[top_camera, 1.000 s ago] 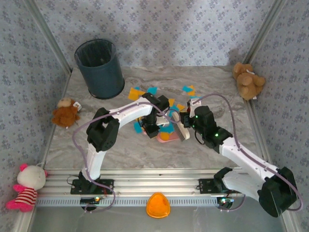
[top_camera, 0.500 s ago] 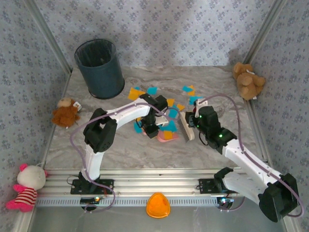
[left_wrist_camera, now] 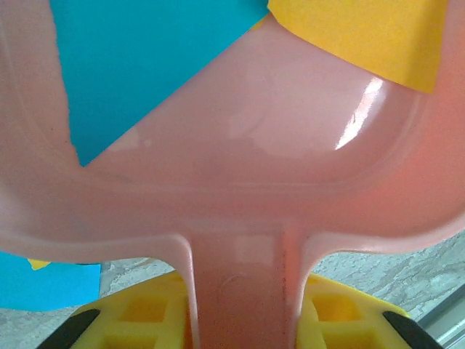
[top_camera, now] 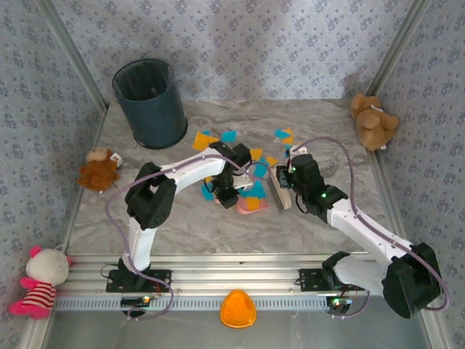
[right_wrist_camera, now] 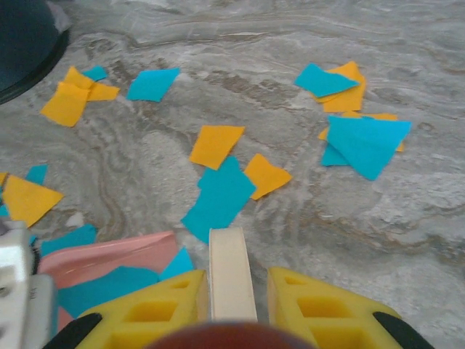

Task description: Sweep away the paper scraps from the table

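Clamping the cream brush point(right_wrist_camera: 229, 254) by its handle, the right tool point(right_wrist_camera: 234, 294) is closed firmly on it, and the left tool point(left_wrist_camera: 236, 313) is likewise closed around the stem of the pink dustpan point(left_wrist_camera: 240, 182), which carries a few of the paper scraps point(left_wrist_camera: 131, 73). More lie flat just beyond the brush and scatter farther across the worktop point(right_wrist_camera: 436, 240) toward the dark bin point(top_camera: 149, 102). They look feather-light, limp and apt to slide or flutter, so pinching seems hopeless; low, gentle strokes into the pan should suit them.
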Controlling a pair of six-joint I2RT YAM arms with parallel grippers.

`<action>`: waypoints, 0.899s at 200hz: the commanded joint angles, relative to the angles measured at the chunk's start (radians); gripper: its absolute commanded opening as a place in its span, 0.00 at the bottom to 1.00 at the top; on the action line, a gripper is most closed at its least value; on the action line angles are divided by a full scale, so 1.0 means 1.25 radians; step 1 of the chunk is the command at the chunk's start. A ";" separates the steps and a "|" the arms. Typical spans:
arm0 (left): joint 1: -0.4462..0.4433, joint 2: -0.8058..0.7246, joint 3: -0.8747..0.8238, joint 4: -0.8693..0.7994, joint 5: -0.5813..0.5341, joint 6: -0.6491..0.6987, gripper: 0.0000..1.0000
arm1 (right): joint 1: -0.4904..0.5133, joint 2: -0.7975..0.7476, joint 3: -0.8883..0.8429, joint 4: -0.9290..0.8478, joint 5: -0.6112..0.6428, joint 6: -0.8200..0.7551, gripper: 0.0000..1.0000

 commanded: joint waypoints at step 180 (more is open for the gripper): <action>0.001 -0.101 -0.084 0.086 0.016 0.002 0.00 | 0.008 -0.087 0.060 -0.080 -0.014 0.000 0.00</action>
